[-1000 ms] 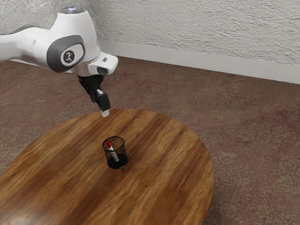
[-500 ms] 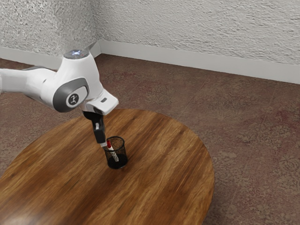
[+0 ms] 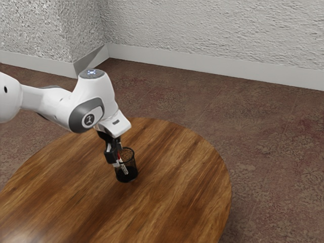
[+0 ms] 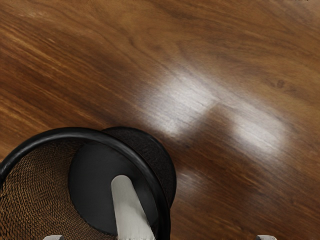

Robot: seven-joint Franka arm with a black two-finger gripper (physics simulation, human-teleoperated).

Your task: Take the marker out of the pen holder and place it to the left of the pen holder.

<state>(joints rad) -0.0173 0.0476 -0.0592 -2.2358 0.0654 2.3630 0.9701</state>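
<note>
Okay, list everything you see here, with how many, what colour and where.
Marker: one, white with a red end, leaning inside the pen holder
Pen holder: one, black mesh, on the table
Table: one, brown wood, round-edged, under the pen holder
Floor: one, reddish brown, around the table
Walls: at least two faces, pale grey, beyond the floor
Baseboard: pale grey, along the walls' foot
Arm: one, white and grey, from the exterior view's left
Gripper: one, black with pale fingertips, at the pen holder's rim
</note>
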